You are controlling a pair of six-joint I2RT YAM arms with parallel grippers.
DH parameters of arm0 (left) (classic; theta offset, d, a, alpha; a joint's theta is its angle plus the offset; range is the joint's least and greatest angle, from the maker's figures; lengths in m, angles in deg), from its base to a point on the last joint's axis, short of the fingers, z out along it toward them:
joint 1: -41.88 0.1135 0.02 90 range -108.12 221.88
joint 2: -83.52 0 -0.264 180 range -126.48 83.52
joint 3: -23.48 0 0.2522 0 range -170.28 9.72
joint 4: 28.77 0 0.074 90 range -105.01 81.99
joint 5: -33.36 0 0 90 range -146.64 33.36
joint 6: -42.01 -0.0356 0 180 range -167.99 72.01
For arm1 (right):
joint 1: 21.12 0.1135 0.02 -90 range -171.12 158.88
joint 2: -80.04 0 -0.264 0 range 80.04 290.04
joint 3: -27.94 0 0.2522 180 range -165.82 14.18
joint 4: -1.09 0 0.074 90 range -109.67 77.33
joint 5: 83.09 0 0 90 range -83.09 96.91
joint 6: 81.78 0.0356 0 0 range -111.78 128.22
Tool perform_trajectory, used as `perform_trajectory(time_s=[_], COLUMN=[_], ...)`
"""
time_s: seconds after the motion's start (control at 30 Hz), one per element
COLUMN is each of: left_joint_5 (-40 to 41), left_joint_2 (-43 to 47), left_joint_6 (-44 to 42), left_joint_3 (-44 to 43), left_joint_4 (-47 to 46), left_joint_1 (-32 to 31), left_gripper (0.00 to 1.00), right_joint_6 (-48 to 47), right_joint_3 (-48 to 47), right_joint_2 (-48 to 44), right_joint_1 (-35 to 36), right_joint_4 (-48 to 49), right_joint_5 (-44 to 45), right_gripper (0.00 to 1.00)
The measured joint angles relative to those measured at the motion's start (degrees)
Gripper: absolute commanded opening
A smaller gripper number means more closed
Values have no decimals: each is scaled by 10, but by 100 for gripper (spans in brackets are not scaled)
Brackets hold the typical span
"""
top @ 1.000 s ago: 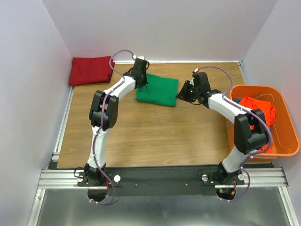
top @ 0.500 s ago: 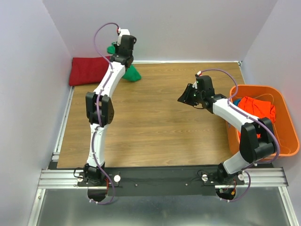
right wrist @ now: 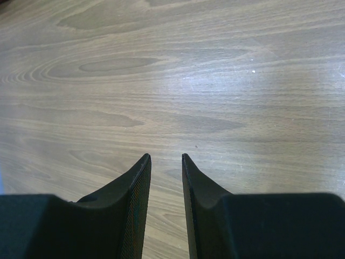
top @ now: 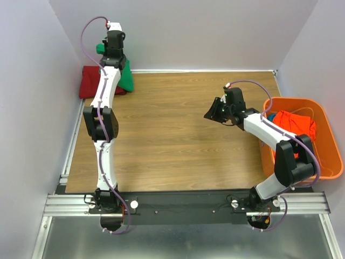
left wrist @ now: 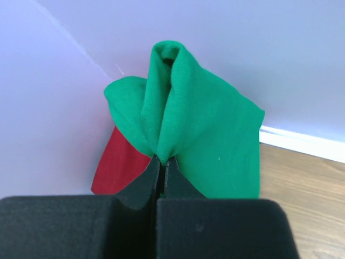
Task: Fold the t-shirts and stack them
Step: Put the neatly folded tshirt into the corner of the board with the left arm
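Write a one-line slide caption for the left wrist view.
Left gripper clamps the bunched green t-shirt; dark red t-shirt lies beyond.

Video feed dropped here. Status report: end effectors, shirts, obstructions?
Left end effector shut on green t-shirt, hanging by dark red t-shirt, far-left corner. Right end effector open, empty, over table. Orange-red t-shirt in basket. No obstruction seen.

The whole setup is boxed in by plain pale lavender walls (top: 188, 32) on three sides. A wood-grain table top (top: 172, 145) is laid across the middle, edged at the back by a thin white trim strip (top: 188, 70). An aluminium rail (top: 183, 204) is mounted along the near edge, with a dull grey metal sheet (top: 178, 243) seen below it. Everything's lit evenly, and shadows are kept soft.
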State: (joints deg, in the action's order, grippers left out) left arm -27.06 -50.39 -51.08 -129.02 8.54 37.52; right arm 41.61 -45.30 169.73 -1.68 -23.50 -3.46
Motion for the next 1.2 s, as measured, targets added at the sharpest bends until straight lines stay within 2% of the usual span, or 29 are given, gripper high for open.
perform_trajectory(time_s=[0.37, 0.8, 0.83, 0.9, 0.93, 1.0, 1.1, 1.2], left_joint_5=[-124, -189, -194, -199, -201, -202, -201, -202], left_joint_2=[0, -21, -28, -39, -44, -53, -56, -43], left_joint_6=[18, 47, 49, 55, 61, 69, 89, 111], left_joint_3=[-7, -11, -12, -12, -12, -12, -12, 4], left_joint_4=[-14, -40, -44, -50, -52, -55, -55, -71], left_joint_1=[71, 120, 122, 128, 131, 138, 151, 162], left_gripper=[0, 0, 16, 36, 52, 62, 73, 74], right_joint_6=[0, 0, 0, 0, 0, 0, -1, -4], right_joint_3=[-2, -19, -20, -22, -22, -22, -22, -22], right_joint_2=[28, 50, 53, 57, 59, 61, 61, 61], right_joint_1=[0, 0, 0, 0, 0, 0, 0, 0], right_joint_4=[-14, -23, -23, -23, -23, -24, -24, -25], right_joint_5=[0, 2, 2, 2, 2, 2, 2, 3], right_gripper=[36, 36, 36, 36, 36, 36, 37, 37])
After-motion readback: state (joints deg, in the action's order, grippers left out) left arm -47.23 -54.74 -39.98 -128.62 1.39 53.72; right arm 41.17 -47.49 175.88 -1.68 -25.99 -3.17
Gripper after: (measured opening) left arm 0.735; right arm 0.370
